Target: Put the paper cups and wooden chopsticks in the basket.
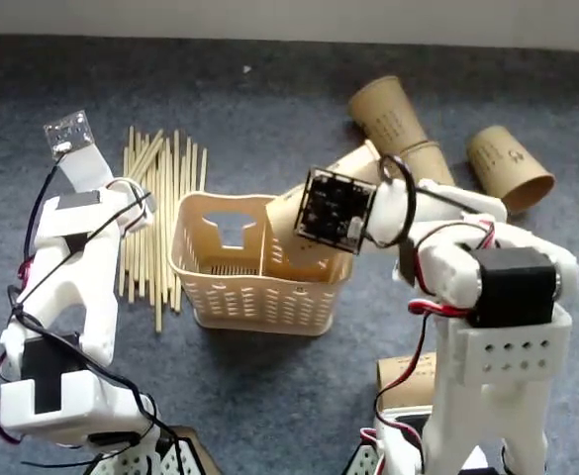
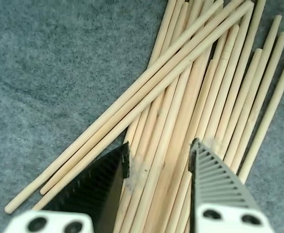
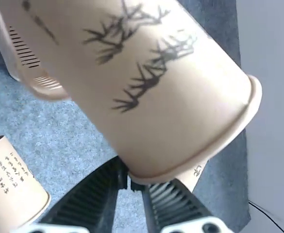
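A pile of wooden chopsticks (image 1: pixel 160 198) lies on the grey carpet left of the cream basket (image 1: pixel 259 297). My left gripper (image 2: pixel 158 155) is open low over the chopsticks (image 2: pixel 200 82), and several sticks run between its two fingers. My right gripper (image 3: pixel 134 182) is shut on the rim of a brown paper cup (image 3: pixel 146 82). That cup (image 1: pixel 287 223) hangs tilted over the basket's right back corner, its bottom pointing into the basket. Three more paper cups (image 1: pixel 388 114) (image 1: pixel 423 163) (image 1: pixel 509 168) lie on their sides behind the right arm.
Another paper cup (image 1: pixel 408 381) lies by the right arm's base, at the front. The basket wall (image 3: pixel 30 73) and a lying cup (image 3: pixel 10 179) show past the held cup in the right wrist view. Bare carpet lies in front of the basket.
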Controlling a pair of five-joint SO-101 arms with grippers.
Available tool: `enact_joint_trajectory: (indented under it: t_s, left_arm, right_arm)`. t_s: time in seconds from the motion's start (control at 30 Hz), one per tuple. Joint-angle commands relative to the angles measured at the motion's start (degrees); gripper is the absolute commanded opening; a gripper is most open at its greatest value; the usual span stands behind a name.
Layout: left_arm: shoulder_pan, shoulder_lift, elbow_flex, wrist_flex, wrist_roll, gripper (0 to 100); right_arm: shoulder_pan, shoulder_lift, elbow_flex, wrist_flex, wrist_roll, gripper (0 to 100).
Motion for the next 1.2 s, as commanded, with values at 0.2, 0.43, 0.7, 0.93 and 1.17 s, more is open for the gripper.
enact_joint_trajectory:
  t_s: [0.2, 0.43, 0.7, 0.93, 1.17]
  left_arm:
    - [0.9, -0.2, -0.2, -0.6, -0.4, 22]
    - [0.9, -0.2, -0.2, -0.6, -0.4, 22]
    - [0.7, -0.2, -0.2, -0.6, -0.4, 22]
    - [0.7, -0.2, -0.2, -0.6, -0.4, 22]
    - [0.6, -0.2, -0.3, -0.6, -0.4, 22]
  right_arm:
    - [5.3, -11.2, 3.8, 0.7, 10.9, 0.5]
    - [8.3, -11.4, 3.8, 0.0, 13.5, 0.5]
    - [8.1, -10.8, 7.6, -8.2, 13.5, 0.5]
    - [7.9, -10.9, 13.3, -13.7, 14.7, 0.5]
    - [7.9, -11.1, 13.2, -19.6, 19.3, 0.5]
